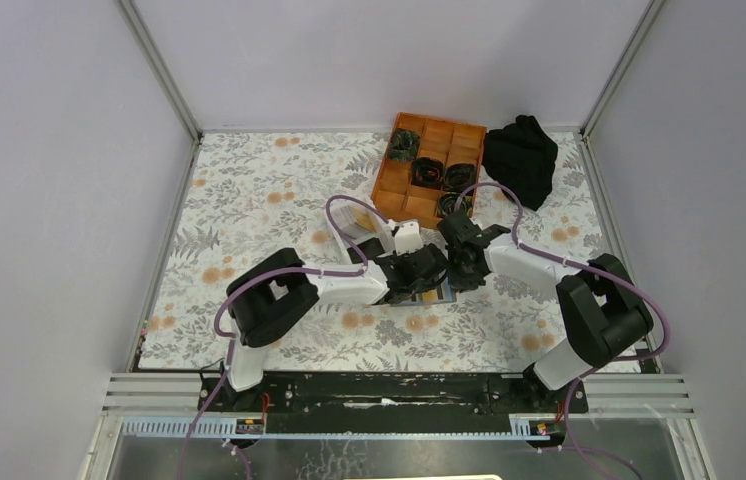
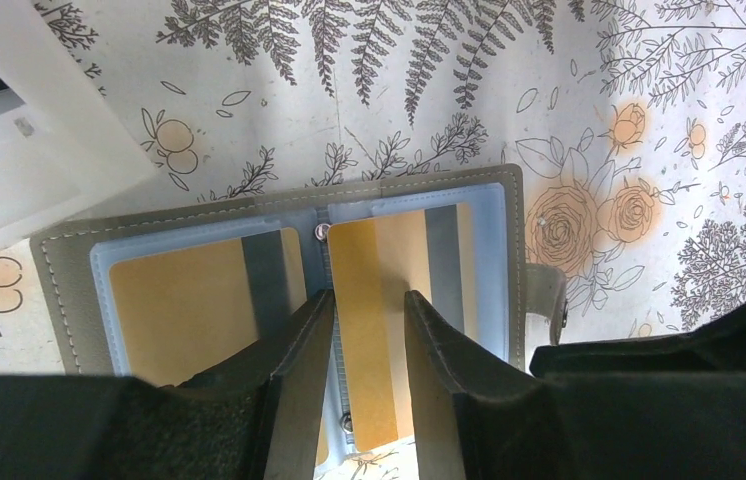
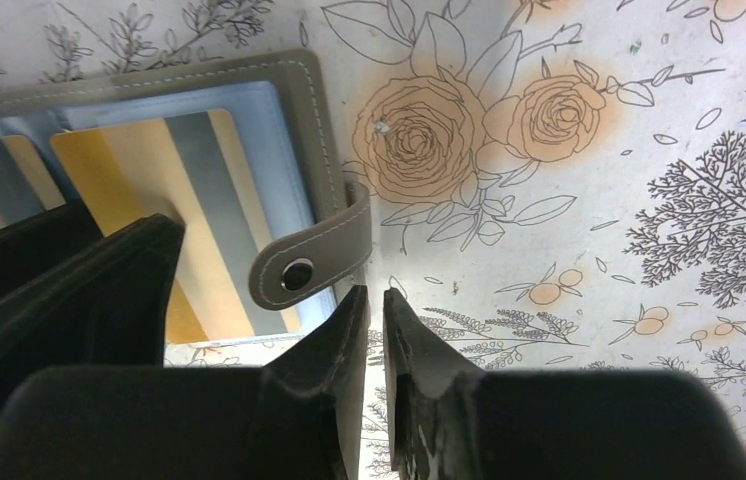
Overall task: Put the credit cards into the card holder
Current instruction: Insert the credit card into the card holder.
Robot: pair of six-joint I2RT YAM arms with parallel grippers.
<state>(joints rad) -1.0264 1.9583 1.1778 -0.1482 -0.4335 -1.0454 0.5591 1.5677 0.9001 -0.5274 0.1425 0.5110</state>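
Note:
The grey card holder [image 2: 64, 270] lies open on the floral table, its pale bluish sleeves facing up. A tan-gold credit card [image 2: 174, 300] with a grey stripe sits in the left sleeve, and a second one [image 2: 384, 250] in the right sleeve. My left gripper [image 2: 369, 297] is open, its fingers straddling the spine side of the right card with nothing pinched. My right gripper [image 3: 373, 292] hovers over the table just past the holder's snap strap [image 3: 314, 260], jaws a narrow slit apart and empty. In the top view both grippers [image 1: 427, 272] [image 1: 461, 262] cover most of the holder [image 1: 439, 293].
A white box [image 1: 404, 237] stands just behind the holder, its corner in the left wrist view [image 2: 29, 130]. An orange gridded tray [image 1: 427, 165] with dark items stands at the back. A black cloth [image 1: 521, 158] lies to its right. Grey walls close in the table.

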